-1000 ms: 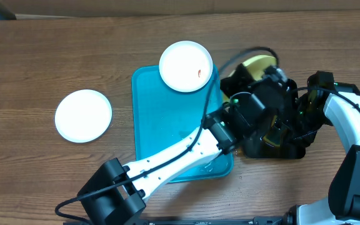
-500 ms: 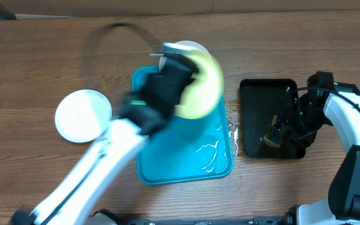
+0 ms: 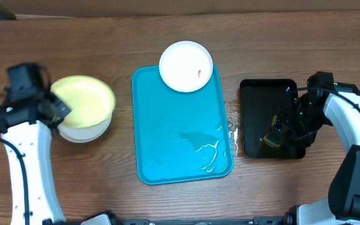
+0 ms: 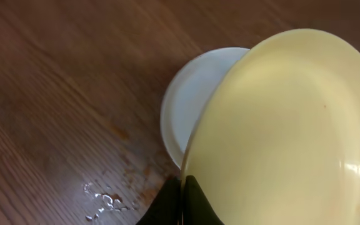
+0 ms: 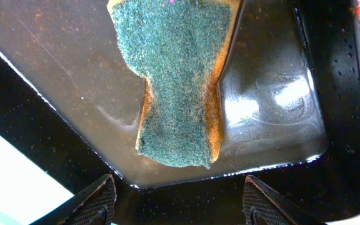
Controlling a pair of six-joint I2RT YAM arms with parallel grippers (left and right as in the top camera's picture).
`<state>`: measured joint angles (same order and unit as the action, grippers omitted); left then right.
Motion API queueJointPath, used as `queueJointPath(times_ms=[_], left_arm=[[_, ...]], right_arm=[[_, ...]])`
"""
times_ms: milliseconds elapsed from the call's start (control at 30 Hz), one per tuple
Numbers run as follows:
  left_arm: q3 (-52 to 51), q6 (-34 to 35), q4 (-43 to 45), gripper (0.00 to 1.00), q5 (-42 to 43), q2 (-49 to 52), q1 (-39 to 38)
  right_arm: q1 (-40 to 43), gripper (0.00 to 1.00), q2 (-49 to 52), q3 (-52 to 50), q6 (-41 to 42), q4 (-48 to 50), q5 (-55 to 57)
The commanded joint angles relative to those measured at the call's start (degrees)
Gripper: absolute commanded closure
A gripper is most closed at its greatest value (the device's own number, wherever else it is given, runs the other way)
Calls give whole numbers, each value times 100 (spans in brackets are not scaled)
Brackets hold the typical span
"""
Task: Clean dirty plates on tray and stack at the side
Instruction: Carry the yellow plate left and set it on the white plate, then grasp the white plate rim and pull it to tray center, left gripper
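My left gripper point(image 3: 60, 109) point(image 4: 184, 203) is shut on the rim of the pale yellow-green plate point(image 3: 83, 100) point(image 4: 286, 131) and holds it tilted just over a white plate point(image 3: 85, 130) point(image 4: 189, 103) on the table at the left. Another white plate point(image 3: 185, 65) with a small red smear sits on the far edge of the turquoise tray point(image 3: 180, 134). My right gripper point(image 3: 286, 131) point(image 5: 179, 200) is open over the black tray point(image 3: 258, 100) point(image 5: 330, 81), just above a green scouring sponge point(image 5: 177, 69) lying in it.
Water streaks lie on the turquoise tray's near right part point(image 3: 208, 153). Droplets lie on the wooden table point(image 3: 232, 125) between the two trays and beside the white plate in the left wrist view point(image 4: 102, 200).
My left arm has swung from the black tray across the turquoise tray to the far left, carrying the yellow-green plate over the white plate there. The right arm has not moved.
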<state>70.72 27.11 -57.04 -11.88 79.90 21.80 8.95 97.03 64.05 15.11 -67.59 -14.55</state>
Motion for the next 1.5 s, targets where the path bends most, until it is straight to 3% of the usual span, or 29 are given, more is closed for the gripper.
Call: queueJointPath(times_ms=[0,200,267,333,367,400,533,700,733,800,967,1067,1167,1267,1467], left_arm=[[-588,-66,461,96,511,216,557],[-960,-809,1427,95,1191,774,776],[-960,-933,1526,89,1191,822,734],[-914,-1091,1569,76,1187,807,708],[-859,-1147,1547,51,1189,804,706],[-758,-1196,1497,38,1189,804,706],[-35,-1255,1005,32,1519,804,693],[772,-2083,785,23,3436,804,190],[824,-2074,868,20,3617,804,-2],[828,-2076,1165,0,3934,807,-448],[811,-2201,2087,12,3814,1045,-1779],[813,-2201,2573,12,2990,1513,-2680],[815,-2120,2894,18,2092,2070,-3316],[815,-1720,3154,20,1602,2592,-3637],[817,-870,3556,30,1580,3322,-3724]], right_arm=[[13,33,-39,-15,-37,-2,52],[13,33,-39,-13,-37,-4,52],[13,33,-39,-15,-35,-4,50],[13,33,-39,-15,-35,-4,50],[13,33,-39,-15,-35,-4,52],[13,33,-39,-15,-35,-7,50],[13,32,-39,-13,-37,-9,52],[13,28,-39,-13,-37,-2,52],[13,28,-39,-13,-37,-2,52],[13,28,-39,-15,-37,-2,52],[13,27,-39,-15,-35,-11,50],[13,24,-39,-15,-35,-7,50],[13,23,-39,-15,-33,-4,50],[13,23,-39,-15,-35,-4,50],[13,22,-39,-15,-35,-4,50]])
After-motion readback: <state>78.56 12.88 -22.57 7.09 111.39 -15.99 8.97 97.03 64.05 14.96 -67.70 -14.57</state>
